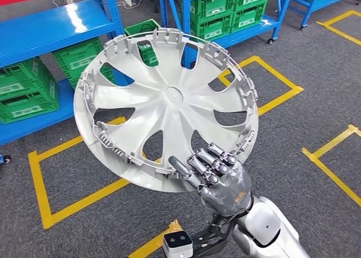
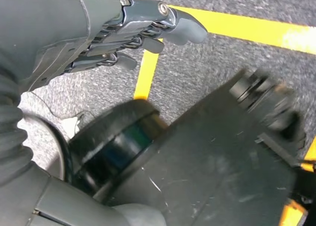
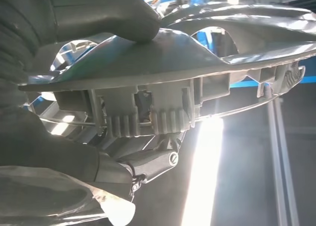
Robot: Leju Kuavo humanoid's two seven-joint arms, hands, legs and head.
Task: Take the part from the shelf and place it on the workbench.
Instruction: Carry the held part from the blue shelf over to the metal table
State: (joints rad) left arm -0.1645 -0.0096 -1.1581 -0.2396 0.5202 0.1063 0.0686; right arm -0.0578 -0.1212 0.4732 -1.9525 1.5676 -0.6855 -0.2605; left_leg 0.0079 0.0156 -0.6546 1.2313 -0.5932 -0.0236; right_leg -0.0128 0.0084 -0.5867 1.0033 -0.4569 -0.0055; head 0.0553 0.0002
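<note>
The part is a large silver wheel cover, inner side up, with clips around its rim. It hangs in the air over the grey floor, tilted a little. My right hand grips its near edge, fingers lying on the upper face. In the right wrist view the thumb presses one face of the cover and the fingers clamp the ribbed rim from the other side. My left hand hangs over the floor with its fingers stretched out and holds nothing.
Blue shelving with green crates stands at the back left, with more racks and crates behind the cover. Yellow tape lines mark boxes on the grey carpet floor.
</note>
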